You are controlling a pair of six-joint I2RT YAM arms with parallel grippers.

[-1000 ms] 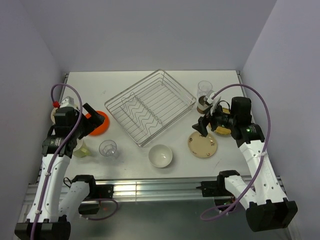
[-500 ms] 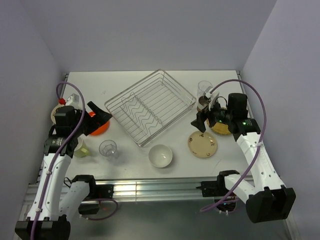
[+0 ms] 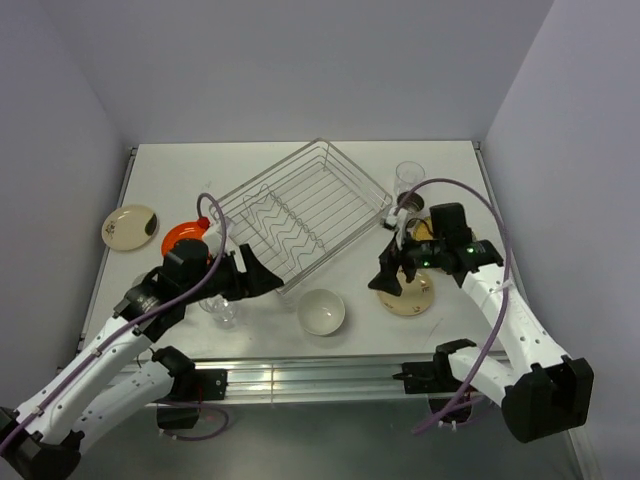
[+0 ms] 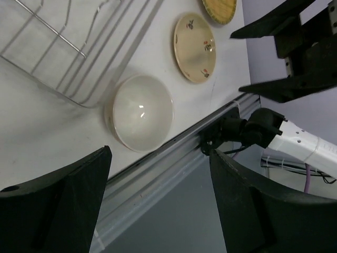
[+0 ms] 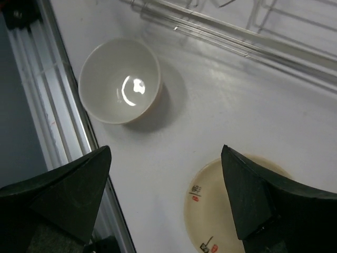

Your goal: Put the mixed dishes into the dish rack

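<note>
Two white-and-black robot arms with purple cables, seen from above.
The left arm [image 3: 100, 352], at the lower left of the frame, and the right arm [image 3: 505, 310], at the lower right, have white link shells and black joints. A thin purple cable [image 3: 470, 190] loops along each. Each ends in black wedge-shaped fingers: left gripper [image 3: 258, 278], right gripper [image 3: 386, 268]. A small green light [image 3: 432, 262] glows on the right wrist.

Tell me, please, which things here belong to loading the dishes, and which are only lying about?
Belong to the job:
- dish rack
- white bowl
- right cream plate
- left cream plate
- orange plate
- yellow plate
- far clear glass

Not part of it:
- purple cables
- aluminium rail
</note>
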